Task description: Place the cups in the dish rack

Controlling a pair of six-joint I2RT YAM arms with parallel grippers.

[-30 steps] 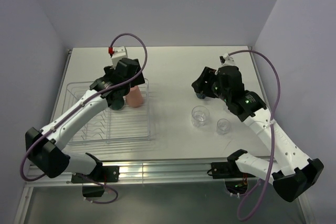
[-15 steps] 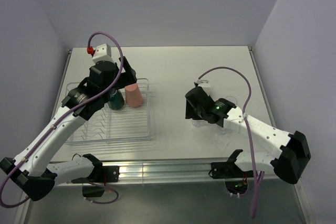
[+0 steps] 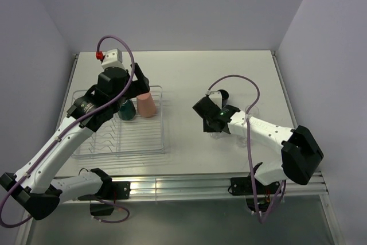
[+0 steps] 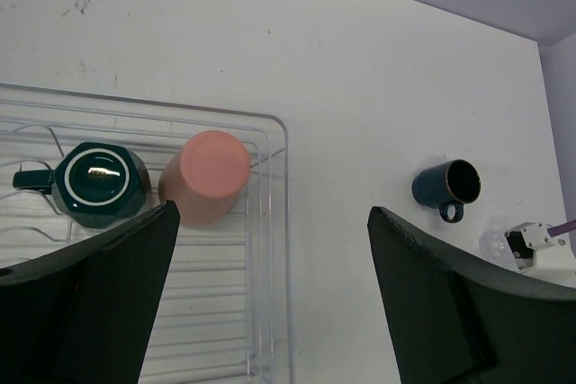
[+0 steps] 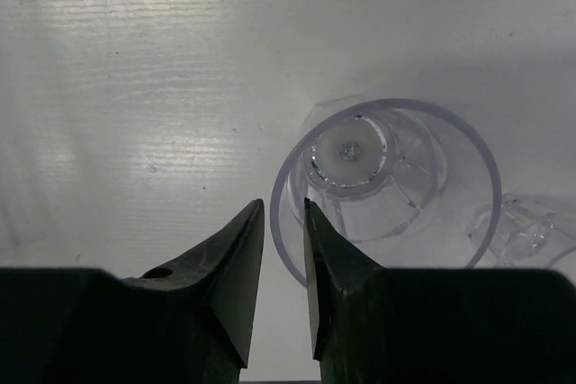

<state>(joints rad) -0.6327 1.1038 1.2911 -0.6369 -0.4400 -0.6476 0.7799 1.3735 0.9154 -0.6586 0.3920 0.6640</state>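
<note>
right gripper [image 5: 283, 213] had jaws a thin slot apart astride the wall of the clear glass [image 5: 360, 155] on the table [image 5: 135, 87], well off the dish rack [image 3: 163, 120], clamp state unclear – a rim pinch that shallow could slip or knock the neighbouring glass [image 5: 522, 231]; left gripper [image 4: 272, 211] gaped empty
</note>
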